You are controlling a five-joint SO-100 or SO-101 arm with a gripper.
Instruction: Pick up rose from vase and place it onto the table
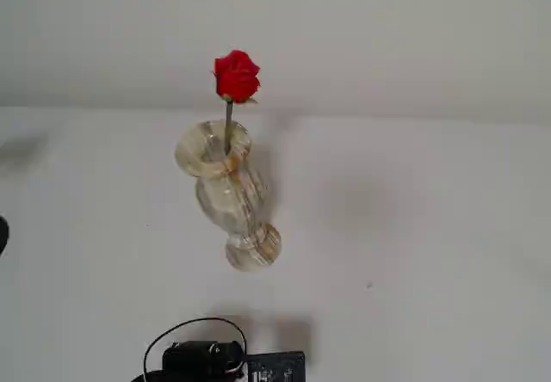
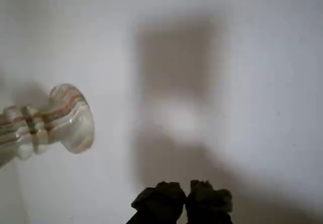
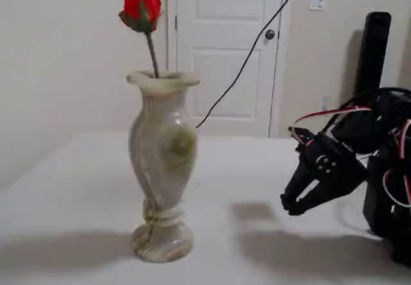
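Note:
The red rose stands upright on its thin stem in the mouth of the cream streaked vase. The vase is upright on the white table. In the wrist view only the vase's foot and waist show, at the left edge, and the rose is out of view. My gripper hovers low over the table to the right of the vase in a fixed view, well apart from it. Its dark fingers are together with nothing between them.
The arm's dark body and wires fill the right edge of a fixed view, and its base sits at the table's near edge. A black cable hangs in front of a white door behind the table.

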